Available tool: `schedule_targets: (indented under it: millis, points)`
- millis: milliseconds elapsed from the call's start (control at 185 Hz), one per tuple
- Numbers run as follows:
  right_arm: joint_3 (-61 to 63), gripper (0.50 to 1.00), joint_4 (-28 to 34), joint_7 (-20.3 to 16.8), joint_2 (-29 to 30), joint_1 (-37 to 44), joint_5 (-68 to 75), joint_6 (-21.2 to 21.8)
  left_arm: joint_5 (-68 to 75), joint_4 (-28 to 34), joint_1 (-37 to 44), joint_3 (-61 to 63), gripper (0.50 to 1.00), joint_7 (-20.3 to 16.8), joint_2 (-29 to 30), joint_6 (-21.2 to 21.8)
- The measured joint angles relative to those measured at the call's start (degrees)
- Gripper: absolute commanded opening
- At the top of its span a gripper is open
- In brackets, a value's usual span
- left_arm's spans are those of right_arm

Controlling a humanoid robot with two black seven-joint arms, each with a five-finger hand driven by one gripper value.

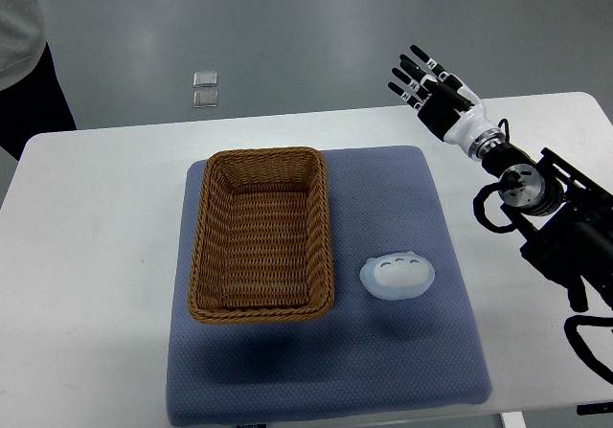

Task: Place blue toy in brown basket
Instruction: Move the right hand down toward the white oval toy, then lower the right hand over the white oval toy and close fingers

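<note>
A pale blue toy [397, 276] with a white top lies on the blue mat [402, 198], just right of the brown wicker basket [206, 246]. The basket stands empty on the mat's left half. My right hand [424, 81] is raised over the table's far right edge, well above and to the right of the toy, with its fingers spread and holding nothing. My right arm [546, 217] comes in from the right edge. My left hand does not show.
The mat lies on a white table [86, 256]. A person's sleeve and dark clothing [19, 55] show at the far left corner. Two small clear squares [205, 87] lie on the floor beyond the table.
</note>
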Motion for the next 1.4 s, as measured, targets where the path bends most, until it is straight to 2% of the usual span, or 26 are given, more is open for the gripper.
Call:
schedule_targets:
  millis: [286, 416, 578, 880, 1075, 1280, 1399]
  points:
    - [-0.3, 0.907, 0.0, -0.4, 0.0, 0.3, -0.1, 0.5, 0.0, 0.0, 0.0, 0.1, 1.000, 0.0, 0.0, 0.0]
    - [-4.9, 0.907, 0.5, -1.2, -0.3, 1.9, -2.5, 0.8, 0.0, 0.1, -0.1, 0.0, 1.000, 0.0, 0.0, 0.1]
    - [-17.3, 0.907, 3.0, -3.2, -6.6, 6.9, -10.8, 1.8, 0.0, 0.0, 0.0, -0.1, 1.000, 0.0, 0.0, 0.1]
    - [-41.9, 0.907, 17.0, -7.3, -22.2, 25.2, -26.4, 6.7, 0.0, -0.2, -0.8, -0.2, 1.000, 0.0, 0.0, -0.1]
    - [-54.6, 0.909, 29.3, -9.9, -27.9, 34.8, -34.8, 10.0, 0.0, -0.3, -1.3, -0.2, 1.000, 0.0, 0.0, -0.1]
    - [-65.4, 0.909, 42.9, -10.9, -33.0, 41.9, -35.8, 12.0, 0.0, -0.1, -1.3, -0.2, 1.000, 0.0, 0.0, -0.2]
    - [-67.3, 0.907, 49.3, -11.2, -35.7, 43.8, -34.9, 12.3, 0.0, -0.1, -1.4, -0.2, 1.000, 0.0, 0.0, -0.2]
